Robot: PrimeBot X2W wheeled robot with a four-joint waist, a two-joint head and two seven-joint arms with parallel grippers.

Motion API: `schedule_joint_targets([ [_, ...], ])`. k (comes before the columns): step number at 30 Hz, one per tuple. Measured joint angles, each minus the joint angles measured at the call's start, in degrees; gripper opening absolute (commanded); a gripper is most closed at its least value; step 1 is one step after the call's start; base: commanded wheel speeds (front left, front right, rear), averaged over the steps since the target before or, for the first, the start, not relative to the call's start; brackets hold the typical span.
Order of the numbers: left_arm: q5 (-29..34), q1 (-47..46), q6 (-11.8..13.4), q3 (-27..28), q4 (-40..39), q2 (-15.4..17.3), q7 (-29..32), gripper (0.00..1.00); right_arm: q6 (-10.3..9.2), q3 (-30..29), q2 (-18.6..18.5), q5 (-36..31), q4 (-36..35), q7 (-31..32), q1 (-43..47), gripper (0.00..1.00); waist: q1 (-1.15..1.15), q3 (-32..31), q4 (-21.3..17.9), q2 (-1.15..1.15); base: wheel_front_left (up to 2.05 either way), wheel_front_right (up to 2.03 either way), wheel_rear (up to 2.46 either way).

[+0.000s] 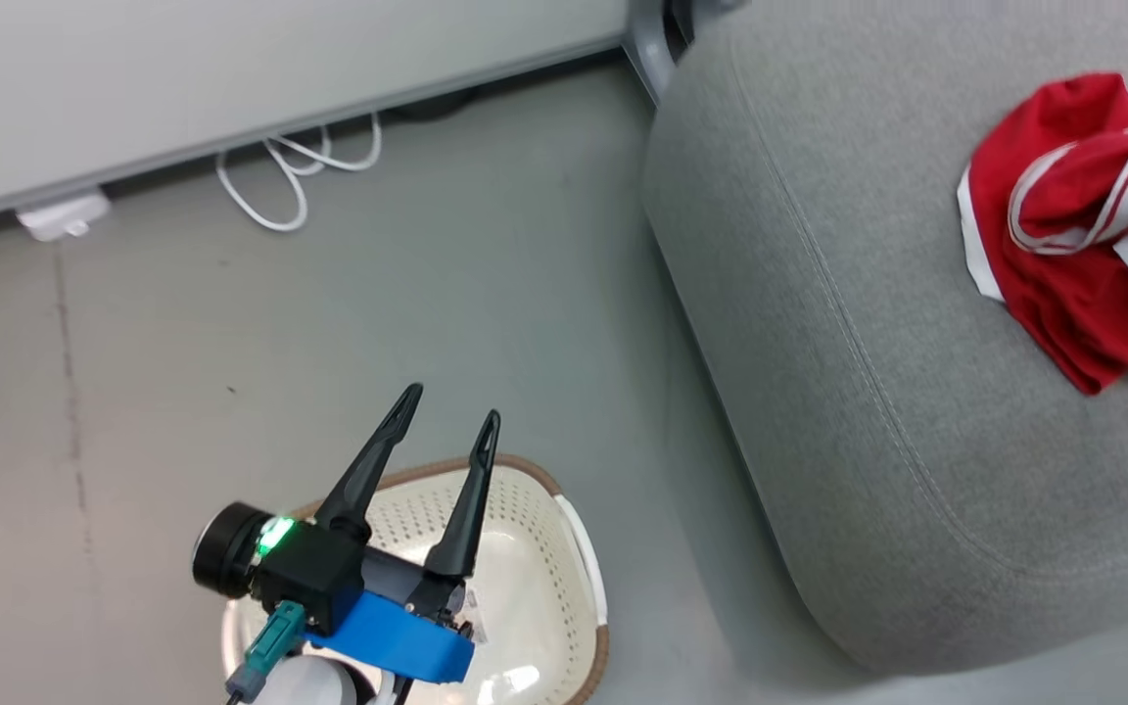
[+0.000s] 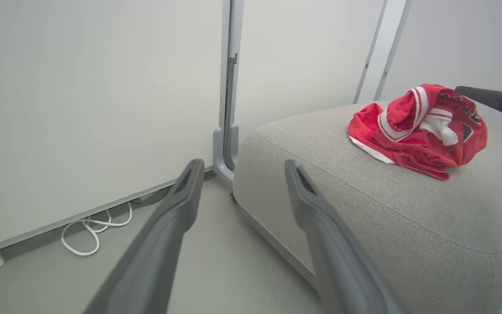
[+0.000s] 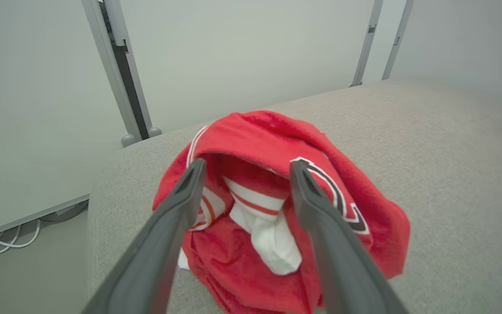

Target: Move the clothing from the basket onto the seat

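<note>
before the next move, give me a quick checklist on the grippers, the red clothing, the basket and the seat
1. Right gripper open: ok, jaws spread wide, with the clothing heap in front of them.
2. Right fingers clear of the cloth: cannot tell.
3. Clothing resting on the seat: ok, crumpled, well in from the rounded edge.
4. Left gripper open and empty: ok, above the basket.
5. Basket emptied: cannot tell; no red shows, but the left gripper hides part of the inside.
</note>
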Motion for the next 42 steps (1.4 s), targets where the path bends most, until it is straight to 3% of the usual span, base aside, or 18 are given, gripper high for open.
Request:
schedule_joint_targets([
  [10, -0.78, 5.43, -0.04, 4.45, 2.01, -2.97, 0.0, 1.0, 0.0, 1.14, 2.6, 0.23, -12.83, 0.36, 13.96, 1.0, 0.0, -6.96, 5.28, 0.0, 0.0, 0.0, 0.0],
  [23, -0.85, 8.48, -0.34, 9.05, 5.0, -4.15, 0.0, 1.0, 0.0, 2.74, 10.16, -3.41, -31.39, 5.39, 29.44, 1.0, 0.01, -12.39, 11.43, 0.0, 0.0, 0.0, 0.0],
  [30, -1.37, 8.67, -0.35, 10.18, 7.5, -4.65, 0.0, 1.0, 0.0, 4.09, 12.39, -1.93, -34.87, 6.33, 34.76, 1.0, 0.01, -14.82, 14.45, 0.0, 0.0, 0.0, 0.0],
  [42, -1.83, 9.57, -0.35, 11.5, 10.29, -4.89, 0.0, 1.0, 0.0, 8.91, 13.03, 0.03, -38.39, 5.97, 40.89, 1.0, 0.02, -17.74, 17.2, 0.0, 0.0, 0.0, 0.0],
])
